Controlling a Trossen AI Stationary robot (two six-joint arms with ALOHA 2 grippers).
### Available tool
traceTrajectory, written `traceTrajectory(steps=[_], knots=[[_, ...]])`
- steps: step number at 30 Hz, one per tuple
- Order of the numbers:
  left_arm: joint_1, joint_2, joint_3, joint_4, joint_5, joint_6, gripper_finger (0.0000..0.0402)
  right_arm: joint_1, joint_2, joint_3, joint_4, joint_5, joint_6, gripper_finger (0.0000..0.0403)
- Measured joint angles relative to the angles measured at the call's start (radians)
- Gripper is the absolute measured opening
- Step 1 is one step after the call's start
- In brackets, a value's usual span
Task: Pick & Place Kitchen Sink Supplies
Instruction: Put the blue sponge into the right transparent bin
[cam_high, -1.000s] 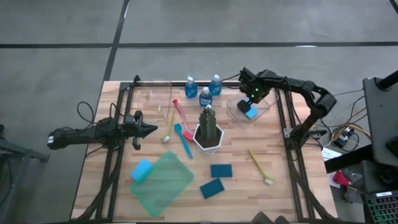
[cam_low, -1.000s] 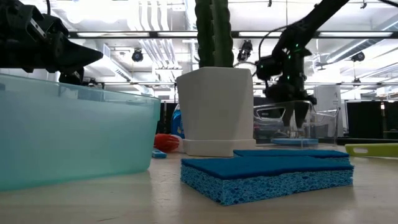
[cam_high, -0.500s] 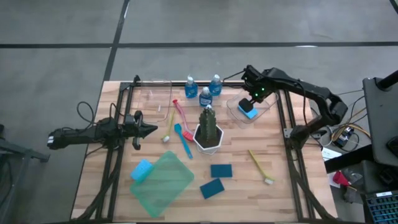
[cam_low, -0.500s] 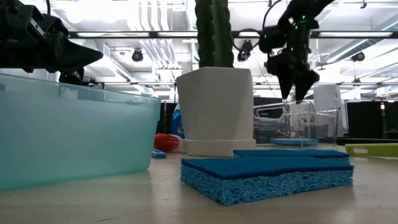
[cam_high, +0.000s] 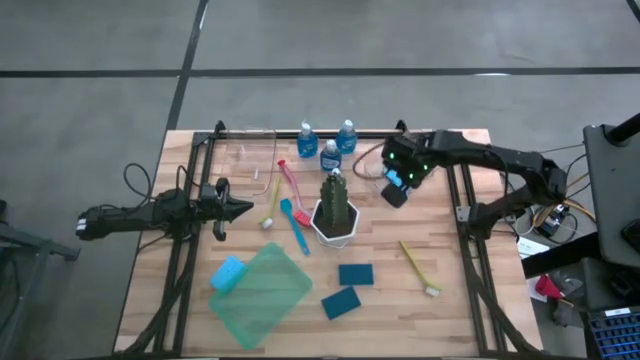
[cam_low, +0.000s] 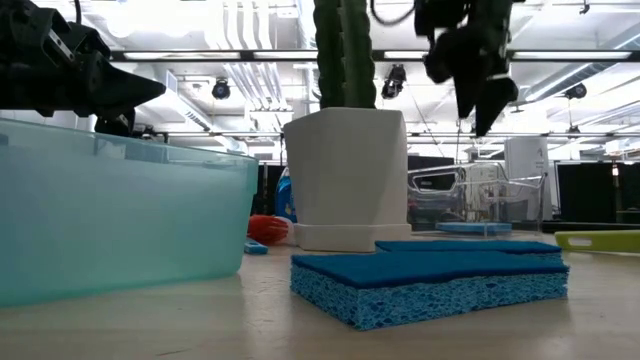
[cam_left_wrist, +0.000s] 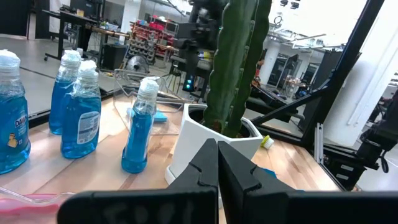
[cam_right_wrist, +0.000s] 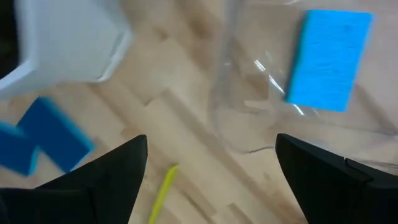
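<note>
One light-blue sponge (cam_right_wrist: 330, 60) shows blurred through the clear container (cam_right_wrist: 249, 118) wall.

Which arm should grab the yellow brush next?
Right. Its end effector is open and empty over the clear bin, on the yellow brush's side. The left end effector sits shut across the table.

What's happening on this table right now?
The right gripper hangs empty with its fingers open above a clear container that holds one light-blue sponge. The left gripper waits shut at the table's left side. Still out on the wood are three blue bottles, several long-handled brushes, two teal sponges and another light-blue sponge. A cactus in a white pot stands mid-table, and a green translucent bin stands toward the front.
</note>
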Motion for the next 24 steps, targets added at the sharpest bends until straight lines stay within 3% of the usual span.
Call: traceTrajectory(steps=[12, 20, 24], knots=[[0.000, 0.000, 0.000, 0.000, 0.000, 0.000, 0.0000, 0.385, -0.020, -0.010, 0.128, 0.019, 0.035, 0.0347], [0.000, 0.000, 0.000, 0.000, 0.000, 0.000, 0.0000, 0.626, -0.001, -0.019, 0.242, 0.173, 0.146, 0.0347], [0.000, 0.000, 0.000, 0.000, 0.000, 0.000, 0.0000, 0.684, 0.052, -0.022, 0.271, 0.202, 0.179, 0.0347]])
